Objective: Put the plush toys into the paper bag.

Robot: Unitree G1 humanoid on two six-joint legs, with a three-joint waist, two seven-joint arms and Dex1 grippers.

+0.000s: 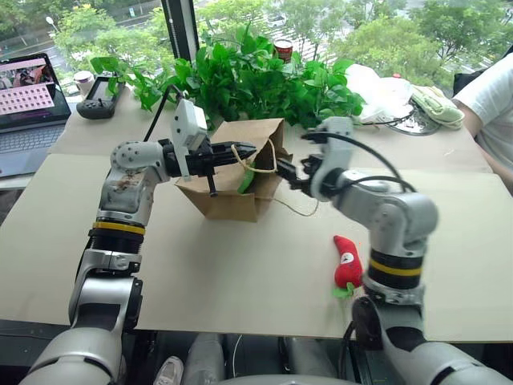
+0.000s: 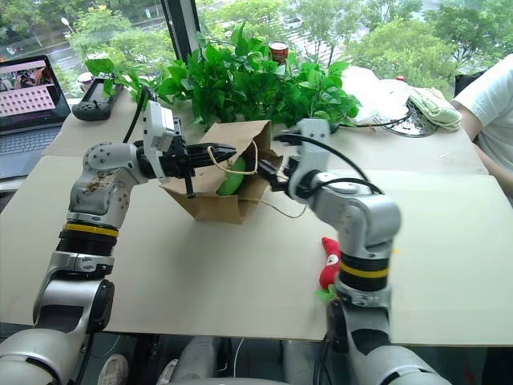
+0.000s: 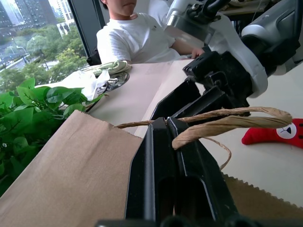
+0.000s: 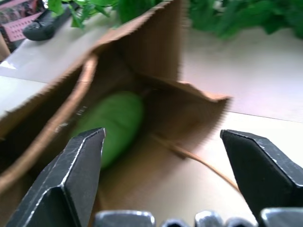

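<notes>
With my left tool [image 1: 250, 150] clamped on the bag's [image 1: 232, 196] twine and my right tool [image 1: 287, 172] apart, the soft, light chili [image 1: 346, 261] should take a squeeze mid-body.

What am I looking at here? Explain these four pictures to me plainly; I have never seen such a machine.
It is a two-armed humanoid robot. Two pictures come from cameras in its head, looking down over its arms; the other two come from a camera on each wrist.

On the table lies a brown paper bag on its side. The left gripper has its jaws shut on the bag's twine handle, holding the mouth open. The right gripper, jaws wide apart and holding nothing, is at the bag's mouth. A green plush toy lies inside the bag. A red chili toy lies on the table beside the right arm. Behind stand leafy plants, a laptop, and a seated person.
</notes>
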